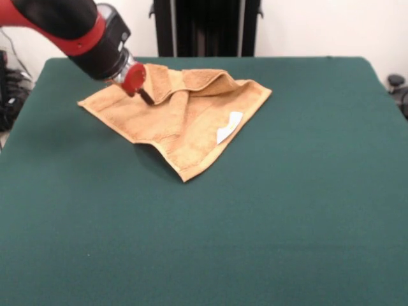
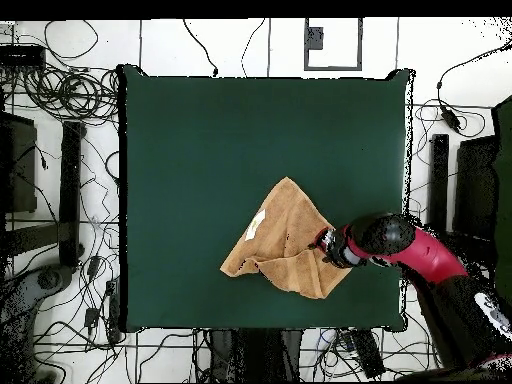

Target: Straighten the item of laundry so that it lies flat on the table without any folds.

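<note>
The tan-orange towel (image 1: 185, 118) lies crumpled on the far middle of the green table (image 1: 268, 223). Its far edge is folded over, a raised ridge runs down its middle, and its white tag (image 1: 229, 126) faces up on the right part. My gripper (image 1: 144, 93) comes in from the upper left and touches the towel's far left part, beside the ridge. It is open and holds no cloth. In the overhead view the towel (image 2: 285, 245) sits on the table (image 2: 200, 150) with the tag (image 2: 256, 224) at its left, and the gripper (image 2: 323, 241) meets its right edge.
The black pedestal (image 1: 207, 25) stands behind the table's far edge. Cables and dark equipment (image 2: 70, 180) lie on the floor around the table. The red arm (image 2: 430, 255) reaches in over the table's right edge in the overhead view.
</note>
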